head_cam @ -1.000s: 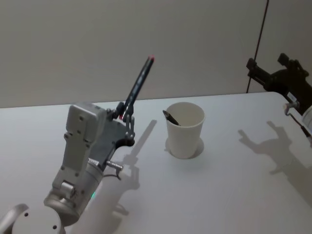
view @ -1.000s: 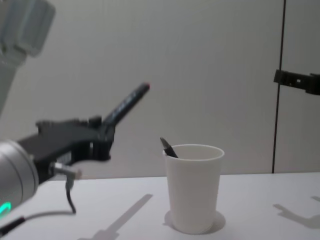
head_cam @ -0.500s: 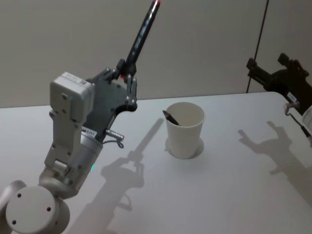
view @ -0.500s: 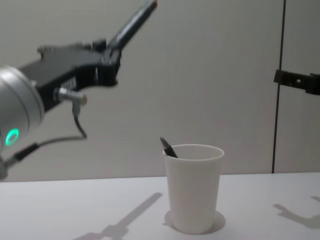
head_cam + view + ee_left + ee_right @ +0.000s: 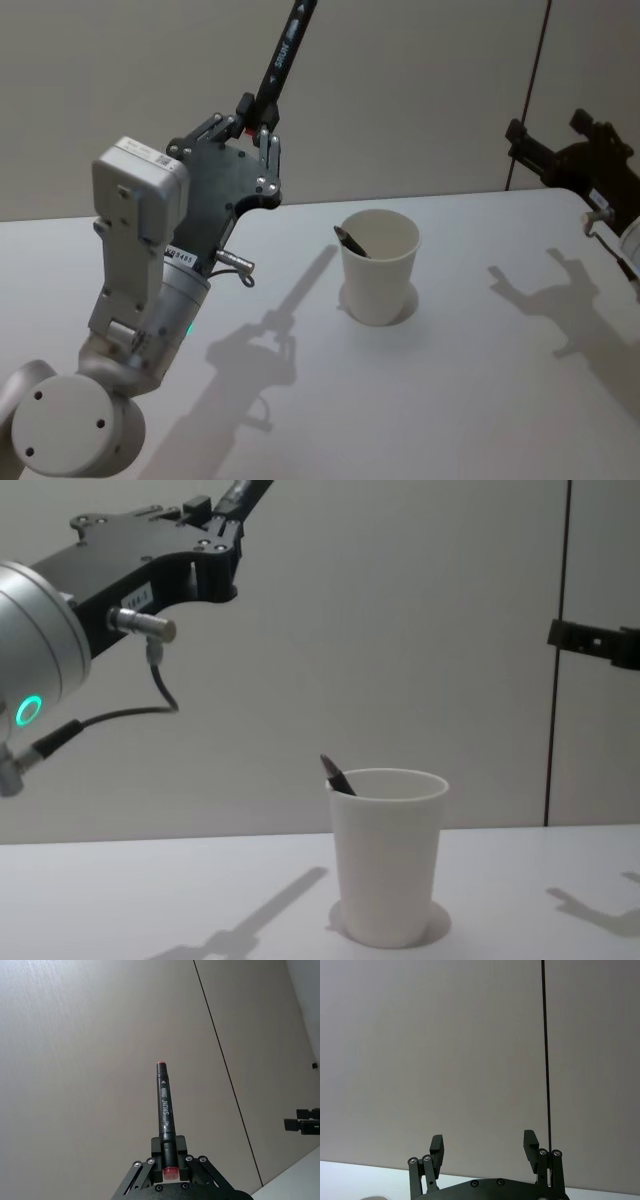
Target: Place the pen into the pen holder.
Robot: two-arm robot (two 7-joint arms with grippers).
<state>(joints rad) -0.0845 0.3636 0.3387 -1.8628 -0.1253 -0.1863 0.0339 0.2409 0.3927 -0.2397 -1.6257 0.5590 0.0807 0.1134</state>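
Black pen (image 5: 283,52), clamped in the left tool (image 5: 258,122), has been raised higher than the cup (image 5: 380,270), likely for carrying across; the right tool (image 5: 483,1142) is parked open at the right.

Left arm rears up from lower left, wrist angled up and forward. Left pincer (image 5: 260,120) high, fingers clamped on base of pen (image 5: 283,55). Right arm parked far right; right pincer (image 5: 483,1139) level, fingers spread wide apart.
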